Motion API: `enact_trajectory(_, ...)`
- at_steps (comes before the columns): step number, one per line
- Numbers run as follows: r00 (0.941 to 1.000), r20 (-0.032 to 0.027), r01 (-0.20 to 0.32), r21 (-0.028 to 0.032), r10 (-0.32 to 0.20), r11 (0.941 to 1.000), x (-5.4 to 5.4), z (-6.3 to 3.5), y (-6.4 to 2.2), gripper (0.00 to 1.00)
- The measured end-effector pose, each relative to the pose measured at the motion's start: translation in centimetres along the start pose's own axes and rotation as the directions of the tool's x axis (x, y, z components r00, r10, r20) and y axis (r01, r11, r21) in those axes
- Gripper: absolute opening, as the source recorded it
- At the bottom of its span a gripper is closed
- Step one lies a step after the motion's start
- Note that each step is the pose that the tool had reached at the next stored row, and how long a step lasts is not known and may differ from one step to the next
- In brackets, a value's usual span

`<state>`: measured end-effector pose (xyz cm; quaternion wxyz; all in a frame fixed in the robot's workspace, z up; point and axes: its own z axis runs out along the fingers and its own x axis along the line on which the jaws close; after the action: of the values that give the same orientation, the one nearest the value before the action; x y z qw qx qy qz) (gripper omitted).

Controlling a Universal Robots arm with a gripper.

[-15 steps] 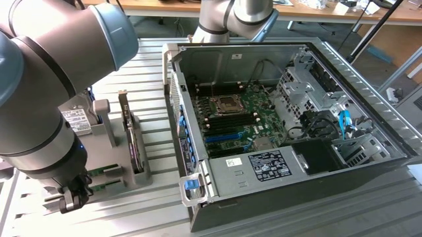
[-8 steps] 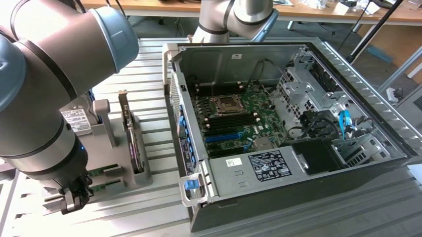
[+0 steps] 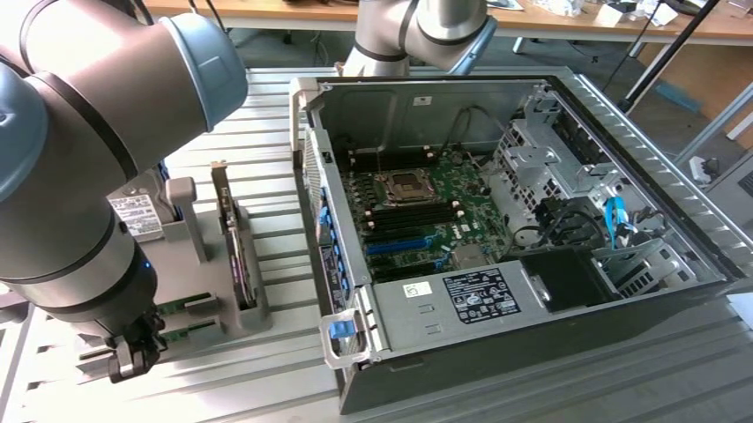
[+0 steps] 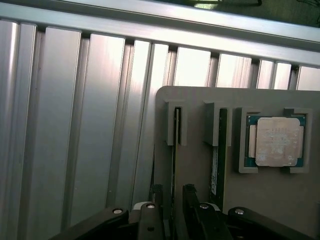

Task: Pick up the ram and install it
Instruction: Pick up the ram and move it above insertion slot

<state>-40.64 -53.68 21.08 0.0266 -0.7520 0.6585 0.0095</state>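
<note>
Item: ram pick-up station.
- Pincer (image 4: 172, 212): spread; fingers (image 4: 189, 200) stood either side of ram's thin edge, no contact evident.
- Ram (image 4: 176, 150): on edge in slot of grey holder (image 4: 270, 200); long axis ran straight out ahead of pincer, along gap between fingers.
- Second stick (image 4: 216, 165): neighbouring slot, just beside.
- Processor chip (image 4: 272, 141): own recess, beyond second stick.
- Wrist view gave finger-to-slot alignment.
- Exterior view gave ribbed surface (image 3: 271, 352), upright expansion card (image 3: 224, 229), and open computer case (image 3: 412, 106) to holder's right in that view; motherboard (image 3: 429, 207) well apart from pincer.
</note>
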Motion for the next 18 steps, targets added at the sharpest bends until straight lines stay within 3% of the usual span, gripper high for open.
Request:
enact_trajectory(7,1.0000,0.0001,0.000,0.0001,0.000,1.0000,0.00,0.01,0.00,0.29)
enact_trajectory(9,1.0000,0.0000,0.000,0.0001,0.000,1.0000,0.00,0.01,0.00,0.15)
enact_trajectory(11,1.0000,0.0000,0.000,0.0001,0.000,1.0000,0.00,0.01,0.00,0.12)
enact_trajectory(18,1.0000,0.0000,0.000,0.0001,0.000,1.0000,0.00,0.01,0.00,0.12)
